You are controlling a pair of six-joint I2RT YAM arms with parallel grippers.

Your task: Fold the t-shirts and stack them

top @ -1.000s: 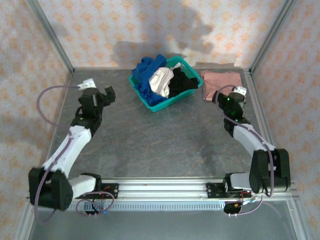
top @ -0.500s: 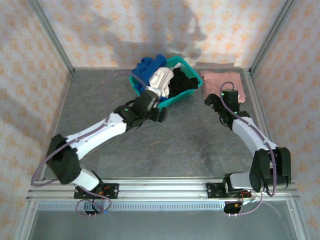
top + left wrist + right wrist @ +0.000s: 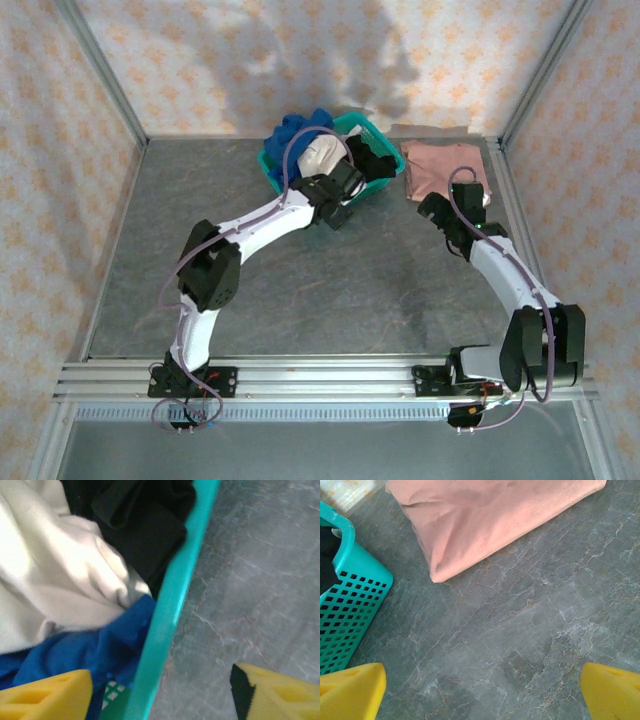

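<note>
The royal blue t-shirt (image 3: 293,133) lies crumpled in the left end of the teal basket (image 3: 381,187); its cloth (image 3: 95,650) shows just inside the basket rim (image 3: 172,610). The dusty pink t-shirt (image 3: 446,168) lies folded flat at the back right, and its near corner (image 3: 485,520) shows in the right wrist view. My left gripper (image 3: 340,196) is open at the basket's front wall, and in the left wrist view it (image 3: 160,700) straddles the rim. My right gripper (image 3: 433,208) is open over bare table (image 3: 482,695), just short of the pink shirt.
A white garment (image 3: 50,575) and a black one (image 3: 140,525) also fill the basket, white in the middle (image 3: 322,155) and black on the right (image 3: 372,158). The basket's perforated corner (image 3: 345,605) is left of the right gripper. Metal frame posts and walls edge the grey table (image 3: 330,290).
The left arm has swung from the table's left side across to the basket's front rim. The right gripper has shifted slightly toward the near right, staying beside the pink shirt.
</note>
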